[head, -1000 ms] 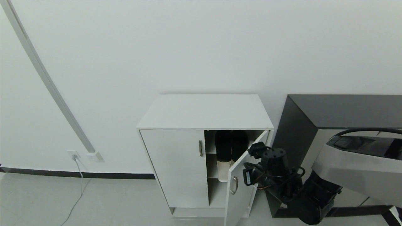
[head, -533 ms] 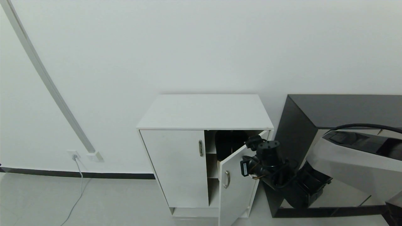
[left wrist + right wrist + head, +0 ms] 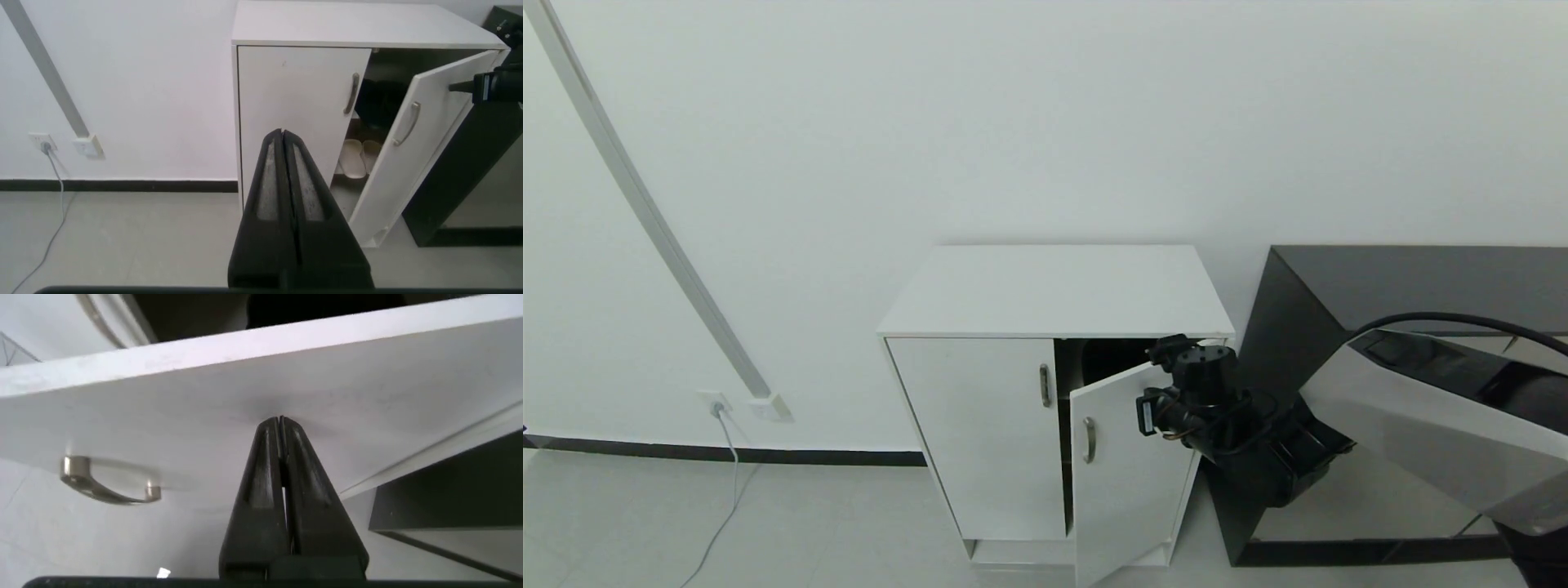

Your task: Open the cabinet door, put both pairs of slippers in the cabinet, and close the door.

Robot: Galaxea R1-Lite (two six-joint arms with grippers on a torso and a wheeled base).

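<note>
A white two-door cabinet (image 3: 1054, 290) is set against a white wall (image 3: 1013, 122) on a grey tiled floor (image 3: 768, 523), with a black glossy unit (image 3: 1307, 327) just beside it. Its right door (image 3: 1131, 465) is found ajar, and cream slippers (image 3: 353, 157) are seen inside, low down. The right tool (image 3: 281, 425), fully closed with nothing held, is set against that door's outer face. The left tool (image 3: 282, 137), also closed and empty, is held well clear.
</note>
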